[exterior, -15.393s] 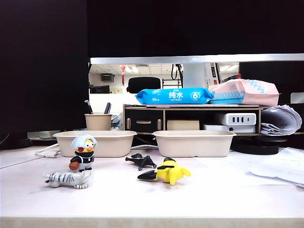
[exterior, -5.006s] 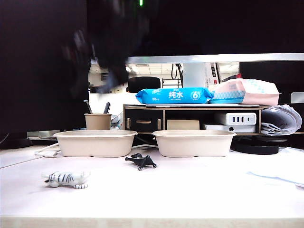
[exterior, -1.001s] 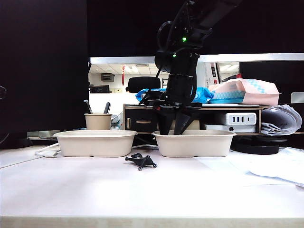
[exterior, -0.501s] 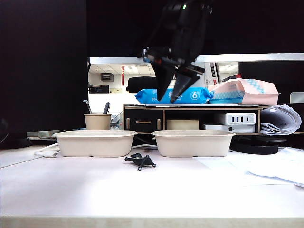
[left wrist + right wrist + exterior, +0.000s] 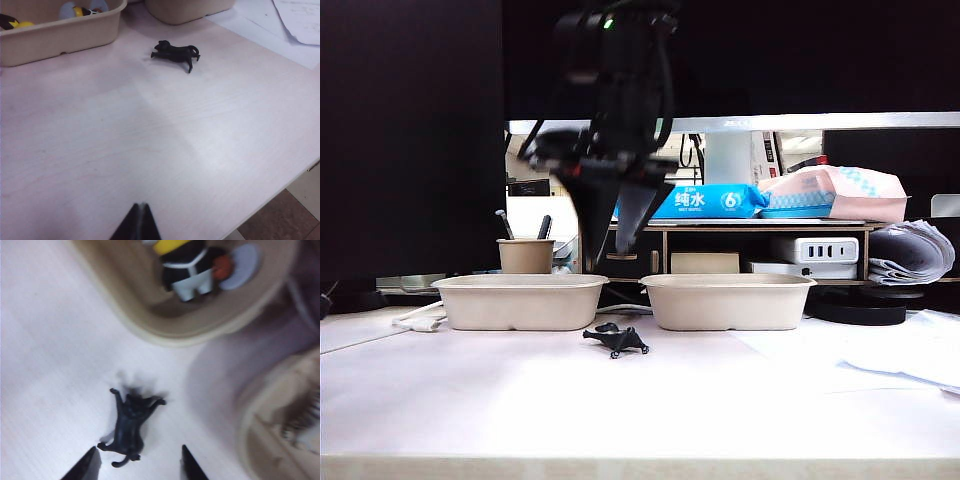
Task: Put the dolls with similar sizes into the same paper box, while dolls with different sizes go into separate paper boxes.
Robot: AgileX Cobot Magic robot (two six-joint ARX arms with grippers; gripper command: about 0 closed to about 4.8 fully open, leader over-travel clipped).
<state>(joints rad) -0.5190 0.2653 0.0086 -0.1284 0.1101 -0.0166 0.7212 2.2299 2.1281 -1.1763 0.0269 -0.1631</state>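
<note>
Exterior view: the right gripper (image 5: 612,245) is seen hanging above the table, jaws parted and empty, over the gap between the two shallow beige pulp trays (image 5: 520,300) and (image 5: 728,300). The tiny black spindly creature (image 5: 616,340) lies on the white table (image 5: 640,420) just in front of that gap — at about 6 o'clock from the gripper. The step in hand appears to be the pickup of this last doll; a straight descent and a close around its thin body would be called for.

Right wrist view: the creature (image 5: 129,426) is framed between the open fingertips, and tray contents (hidden from the exterior camera) are shown — the yellow duck doll with an orange ball (image 5: 196,265) in one tray, the white black-striped tiger (image 5: 304,432) in the other.

Left wrist view: the left gripper (image 5: 137,222) is shown closed and empty, well apart from the creature (image 5: 176,52).
</note>
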